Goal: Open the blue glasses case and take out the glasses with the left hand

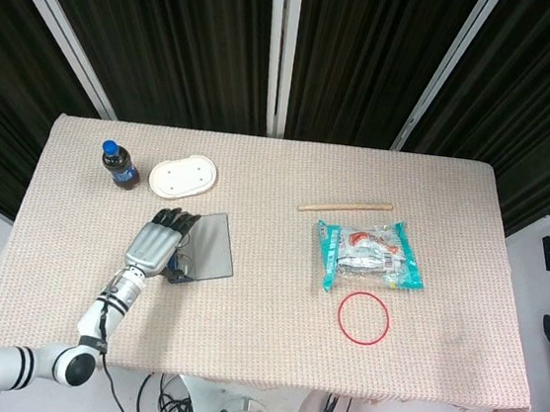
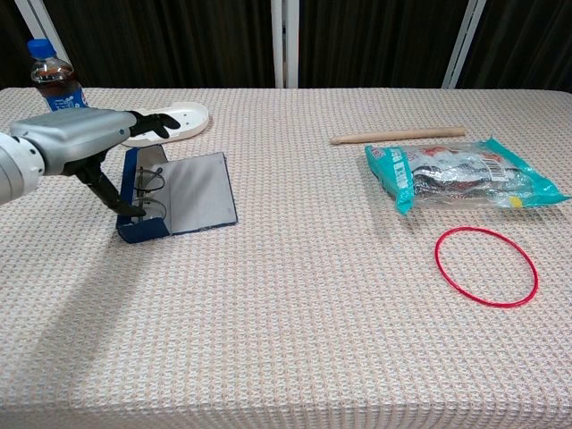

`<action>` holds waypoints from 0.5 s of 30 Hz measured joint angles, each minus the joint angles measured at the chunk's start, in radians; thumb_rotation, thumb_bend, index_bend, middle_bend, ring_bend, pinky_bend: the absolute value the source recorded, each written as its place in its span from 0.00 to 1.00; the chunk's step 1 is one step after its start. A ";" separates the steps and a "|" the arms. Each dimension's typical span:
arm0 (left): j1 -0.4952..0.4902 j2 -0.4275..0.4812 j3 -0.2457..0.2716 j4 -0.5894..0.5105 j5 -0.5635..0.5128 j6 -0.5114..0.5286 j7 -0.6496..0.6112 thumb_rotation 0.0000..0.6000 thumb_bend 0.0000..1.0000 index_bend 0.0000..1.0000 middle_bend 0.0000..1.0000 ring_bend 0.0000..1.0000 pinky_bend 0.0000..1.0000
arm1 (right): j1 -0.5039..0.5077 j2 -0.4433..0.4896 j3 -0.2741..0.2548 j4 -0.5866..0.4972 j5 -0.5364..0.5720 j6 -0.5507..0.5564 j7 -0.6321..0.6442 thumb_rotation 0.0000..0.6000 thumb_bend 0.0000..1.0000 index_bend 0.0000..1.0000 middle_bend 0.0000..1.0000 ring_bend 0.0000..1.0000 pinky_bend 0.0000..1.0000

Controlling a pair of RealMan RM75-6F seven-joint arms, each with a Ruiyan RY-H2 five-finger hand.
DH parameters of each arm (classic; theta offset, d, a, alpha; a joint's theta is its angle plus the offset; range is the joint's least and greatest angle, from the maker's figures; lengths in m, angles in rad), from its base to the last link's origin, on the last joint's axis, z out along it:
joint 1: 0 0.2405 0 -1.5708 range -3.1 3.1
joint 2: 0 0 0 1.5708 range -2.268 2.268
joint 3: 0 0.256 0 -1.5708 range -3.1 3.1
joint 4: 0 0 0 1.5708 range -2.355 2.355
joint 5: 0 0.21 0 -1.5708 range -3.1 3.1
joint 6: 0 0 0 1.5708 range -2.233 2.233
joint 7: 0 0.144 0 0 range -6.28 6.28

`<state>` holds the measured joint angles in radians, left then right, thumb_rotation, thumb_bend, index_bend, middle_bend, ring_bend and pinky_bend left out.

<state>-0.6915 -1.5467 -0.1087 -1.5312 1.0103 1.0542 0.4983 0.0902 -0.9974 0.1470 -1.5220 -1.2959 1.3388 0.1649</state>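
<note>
The blue glasses case [image 2: 141,229] lies open left of the table's middle, its grey lid [image 2: 197,191] folded flat to the right. The case [image 1: 180,275] also shows in the head view, partly under my hand. Thin wire glasses [image 2: 152,181] sit inside the blue base. My left hand [image 2: 79,143] hovers over the case's left end, its thumb tip [image 2: 134,211] down at the front of the base beside the glasses and its other fingers stretched out above the far end. I see nothing held in it. My left hand [image 1: 155,242] covers much of the base from above. My right hand is out of both views.
A cola bottle [image 1: 118,163] and a white oval dish [image 1: 184,176] stand behind the case. A wooden stick [image 1: 344,208], a teal snack bag [image 1: 369,256] and a red ring [image 1: 364,318] lie to the right. The table's left edge is near my arm.
</note>
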 measured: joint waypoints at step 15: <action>0.040 0.098 0.017 -0.001 -0.025 -0.002 -0.008 1.00 0.09 0.04 0.07 0.00 0.08 | 0.004 0.006 0.000 -0.042 -0.006 0.012 -0.051 1.00 0.32 0.00 0.00 0.00 0.00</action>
<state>-0.6514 -1.4485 -0.0914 -1.5322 0.9853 1.0522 0.4899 0.0947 -0.9913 0.1466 -1.5642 -1.3015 1.3507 0.1138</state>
